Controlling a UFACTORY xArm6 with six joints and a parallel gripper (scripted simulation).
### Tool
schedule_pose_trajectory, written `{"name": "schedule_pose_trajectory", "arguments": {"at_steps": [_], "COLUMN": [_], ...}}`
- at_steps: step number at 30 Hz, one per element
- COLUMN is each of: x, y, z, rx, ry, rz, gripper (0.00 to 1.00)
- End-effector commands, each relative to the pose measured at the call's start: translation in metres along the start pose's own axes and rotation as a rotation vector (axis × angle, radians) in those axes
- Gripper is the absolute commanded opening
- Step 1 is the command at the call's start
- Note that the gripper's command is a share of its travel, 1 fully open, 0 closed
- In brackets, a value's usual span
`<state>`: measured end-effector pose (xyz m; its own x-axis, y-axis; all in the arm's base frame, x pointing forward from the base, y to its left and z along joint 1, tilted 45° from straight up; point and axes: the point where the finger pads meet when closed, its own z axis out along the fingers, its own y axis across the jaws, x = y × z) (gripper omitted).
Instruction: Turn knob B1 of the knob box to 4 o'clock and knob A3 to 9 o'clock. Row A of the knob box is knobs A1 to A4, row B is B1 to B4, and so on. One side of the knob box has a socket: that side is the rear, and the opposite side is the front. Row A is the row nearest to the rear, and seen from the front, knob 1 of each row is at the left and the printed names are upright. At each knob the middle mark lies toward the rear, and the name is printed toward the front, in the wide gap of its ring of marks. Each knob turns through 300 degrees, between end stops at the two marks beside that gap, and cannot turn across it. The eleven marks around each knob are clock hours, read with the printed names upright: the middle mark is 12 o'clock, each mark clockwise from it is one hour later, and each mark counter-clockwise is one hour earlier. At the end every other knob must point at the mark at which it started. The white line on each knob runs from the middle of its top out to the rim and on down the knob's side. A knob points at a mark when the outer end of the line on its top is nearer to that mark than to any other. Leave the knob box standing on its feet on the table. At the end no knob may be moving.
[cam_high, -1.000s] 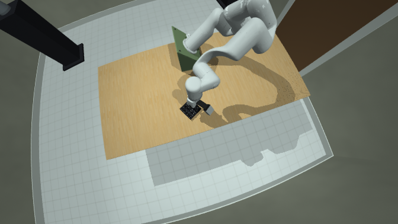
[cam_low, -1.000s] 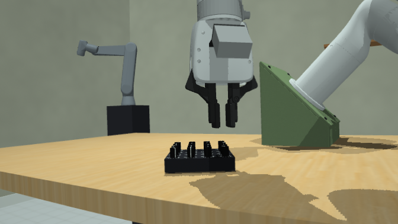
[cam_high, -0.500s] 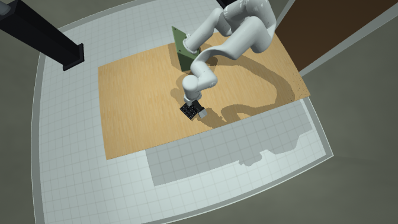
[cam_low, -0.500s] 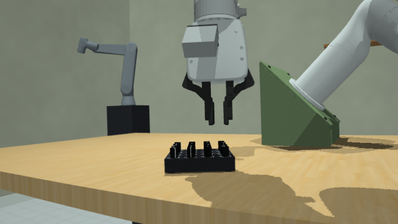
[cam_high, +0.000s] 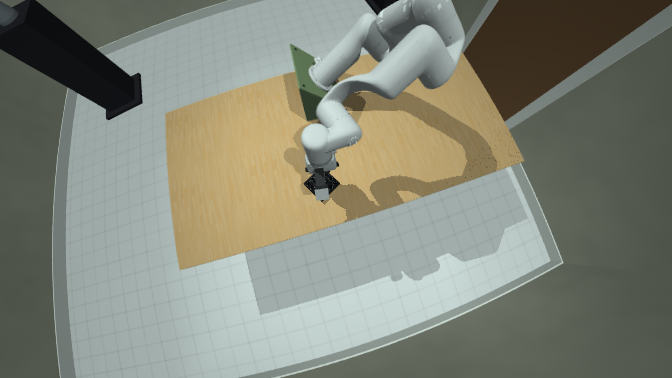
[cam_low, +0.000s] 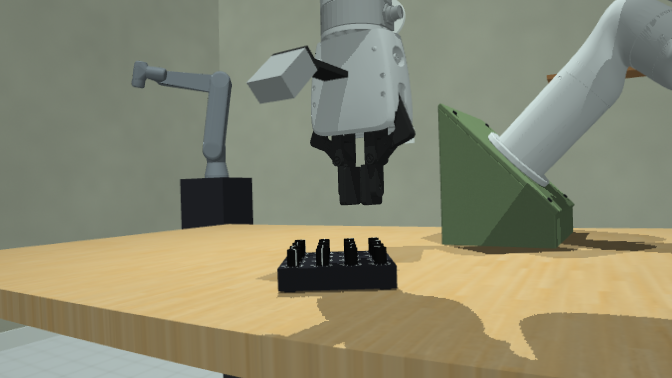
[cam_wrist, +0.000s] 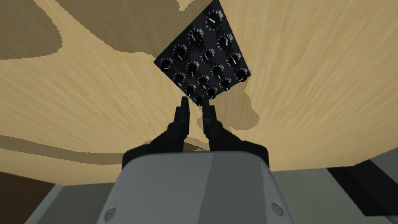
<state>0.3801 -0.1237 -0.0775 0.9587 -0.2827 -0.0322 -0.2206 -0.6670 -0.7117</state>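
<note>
top view: one knob box (cam_high: 308, 185) (cam_low: 337, 279) (cam_wrist: 200, 47) sits on one wooden table (cam_high: 225, 175) (cam_low: 175, 280) (cam_wrist: 110, 90), partly covered; its knobs are not countable.

exterior view: one gripper (cam_low: 360, 202) (cam_wrist: 195, 104) hangs above the box, two fingers slightly apart, holding nothing. four knob columns show. a second, grey arm (cam_low: 218, 115) appears here only.

wrist view: sixteen knobs, four by four, with white lines, unlike the other views.

Knob box (cam_high: 308, 186) (cam_low: 337, 279) (cam_wrist: 161, 61): black, low, squarish, standing upright on the wood table. Top carries a four-by-four grid of black knobs (cam_low: 323, 254) (cam_wrist: 212, 20), white marks around each. White lines visible on several knobs, pointing various ways. Turned cornerwise in the top view. Printed names too small to read, so can't tell which are B1 and A3, or their settings.
</note>
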Motion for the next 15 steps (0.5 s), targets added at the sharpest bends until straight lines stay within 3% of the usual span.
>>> {"name": "schedule_pose_trajectory", "arguments": {"at_steps": [1, 15], "x": [-0.001, -0.01], "y": [0.005, 0.019], "z": [-0.003, -0.009], "rx": [-0.004, -0.005], "ry": [-0.005, -0.004], "rz": [0.155, 0.629], "gripper": [0.19, 0.19]}}
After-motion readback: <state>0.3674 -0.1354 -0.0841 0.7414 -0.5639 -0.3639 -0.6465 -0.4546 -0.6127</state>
